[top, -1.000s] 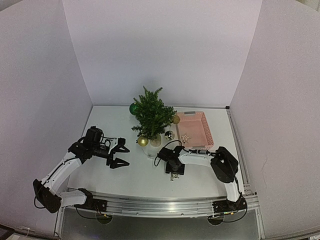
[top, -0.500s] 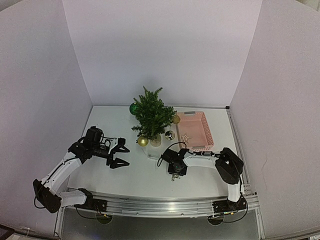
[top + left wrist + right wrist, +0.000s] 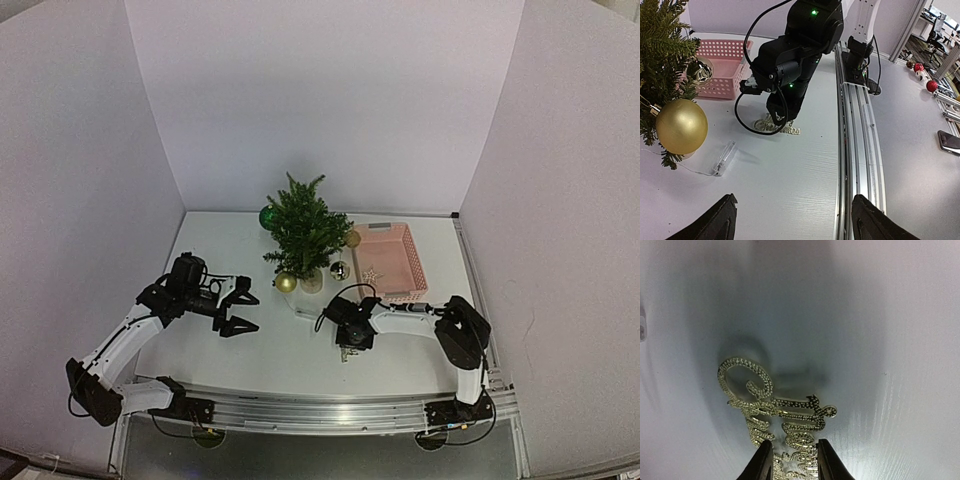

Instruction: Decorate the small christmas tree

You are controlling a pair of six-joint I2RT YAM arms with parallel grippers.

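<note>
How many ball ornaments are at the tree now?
4: a green ball back left, a gold ball front left, a smaller gold ball on the right, a silver ball near the pink basket. The tree may hide more.

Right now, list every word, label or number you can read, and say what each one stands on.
"Christmas": lower line of the gold glitter sign lying on the table, at the tips of the right claw.
Upper word of that sign: half hidden by the claw, unreadable.
Nothing else bears legible text.
</note>
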